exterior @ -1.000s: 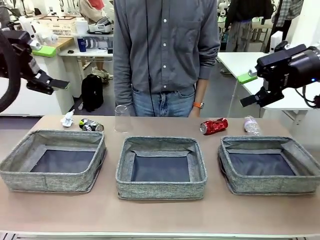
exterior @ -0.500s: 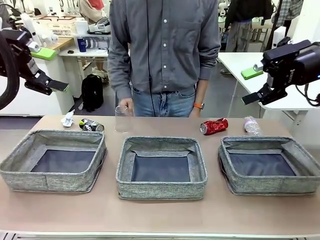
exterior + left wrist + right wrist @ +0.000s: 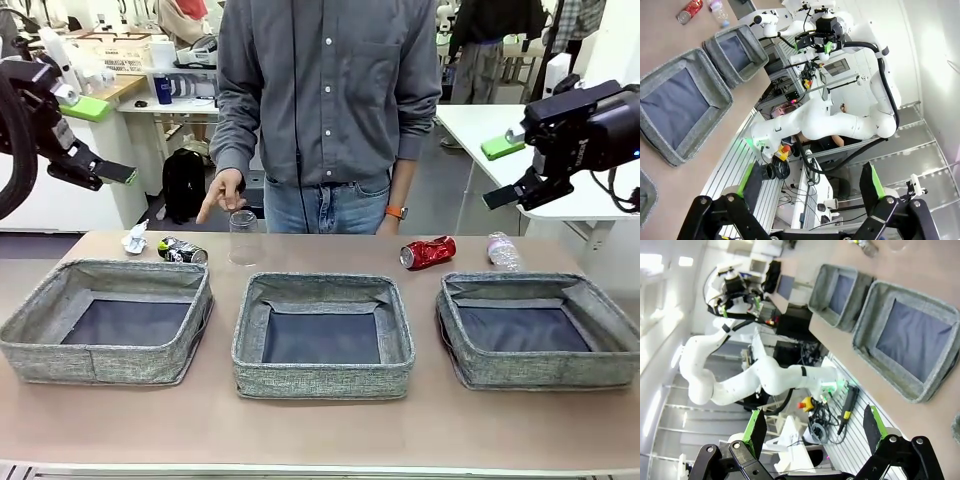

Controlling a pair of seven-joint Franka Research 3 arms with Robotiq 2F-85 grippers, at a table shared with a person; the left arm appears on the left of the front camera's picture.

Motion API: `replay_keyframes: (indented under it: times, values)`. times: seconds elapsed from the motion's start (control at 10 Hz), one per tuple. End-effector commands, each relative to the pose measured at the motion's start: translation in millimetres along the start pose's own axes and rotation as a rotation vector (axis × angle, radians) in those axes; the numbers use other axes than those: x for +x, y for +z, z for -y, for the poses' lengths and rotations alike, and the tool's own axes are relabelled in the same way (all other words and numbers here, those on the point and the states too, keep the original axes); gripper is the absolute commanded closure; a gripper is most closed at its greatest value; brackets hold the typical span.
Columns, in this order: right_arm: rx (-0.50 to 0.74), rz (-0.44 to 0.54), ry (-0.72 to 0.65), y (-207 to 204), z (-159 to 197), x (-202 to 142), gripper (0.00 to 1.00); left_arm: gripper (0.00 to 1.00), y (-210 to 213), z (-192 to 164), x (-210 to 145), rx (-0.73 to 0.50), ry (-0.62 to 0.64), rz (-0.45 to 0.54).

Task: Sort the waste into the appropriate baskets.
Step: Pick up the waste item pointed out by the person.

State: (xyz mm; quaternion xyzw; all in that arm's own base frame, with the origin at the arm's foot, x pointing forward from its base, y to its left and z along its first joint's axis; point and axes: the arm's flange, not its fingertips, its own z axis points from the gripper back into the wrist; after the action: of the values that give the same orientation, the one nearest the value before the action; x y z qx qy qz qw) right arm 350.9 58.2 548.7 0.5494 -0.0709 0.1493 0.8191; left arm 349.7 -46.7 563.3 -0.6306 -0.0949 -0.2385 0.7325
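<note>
Left gripper (image 3: 112,172) and right gripper (image 3: 503,195) hover high near the table's left and right edges, fingers spread wide, empty.

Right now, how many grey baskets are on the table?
3. On the table, the left basket sits toward the left end, the middle basket in front of the person, the right basket toward the right end. None seems hidden.

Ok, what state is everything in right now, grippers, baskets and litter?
Left gripper: open, raised, holding nothing.
Right gripper: open, raised, holding nothing.
Left basket: empty.
Middle basket: empty.
Right basket: empty.
Red can: crushed, on its side.
Dark can: on its side.
Cup: standing, person's hand just above.
Bottle: on its side.
Paper wad: crumpled, behind left basket.
</note>
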Motion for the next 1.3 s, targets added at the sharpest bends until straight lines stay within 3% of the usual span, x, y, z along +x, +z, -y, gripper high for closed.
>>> replay_keyframes:
  times: [0.0, 0.9, 1.0, 1.2]
  values:
    - [0.025, 0.007, 0.03, -0.3, -0.7, 3.8, 0.0, 0.0, 1.0, 0.2, -0.2, -0.004, -0.027, -0.014]
    - [0.025, 0.007, 0.03, -0.3, -0.7, 3.8, 0.0, 0.0, 0.0, 0.1, -0.2, -0.001, -0.002, -0.001]
    - [0.025, 0.007, 0.03, -0.3, -0.7, 3.8, 0.0, 0.0, -6.2, -14.3, 11.5, 0.115, 0.017, -0.066]
    - [0.025, 0.007, 0.03, -0.3, -0.7, 3.8, 0.0, 0.0, -22.8, -35.1, 28.5, 0.269, 0.119, -0.08]
